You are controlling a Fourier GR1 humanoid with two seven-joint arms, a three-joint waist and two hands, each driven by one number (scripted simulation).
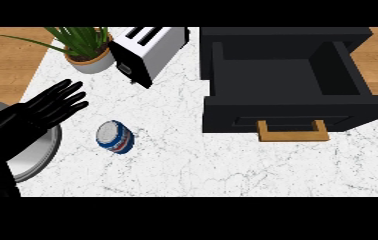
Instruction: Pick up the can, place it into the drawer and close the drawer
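Note:
A blue and white can [114, 137] with a silver top stands on the white marble counter, left of centre. The black drawer [284, 119] is pulled open at the right, with a wooden handle [292, 131] on its front and nothing visible inside. My left hand [46, 106] shows at the left edge, open with fingers straight, up and to the left of the can and apart from it. My right hand shows nowhere in the view.
A white toaster [148, 51] stands at the back, left of the drawer. A potted plant [87, 49] sits at the back left. A round silver pan [33, 154] lies at the left edge, partly under my left forearm.

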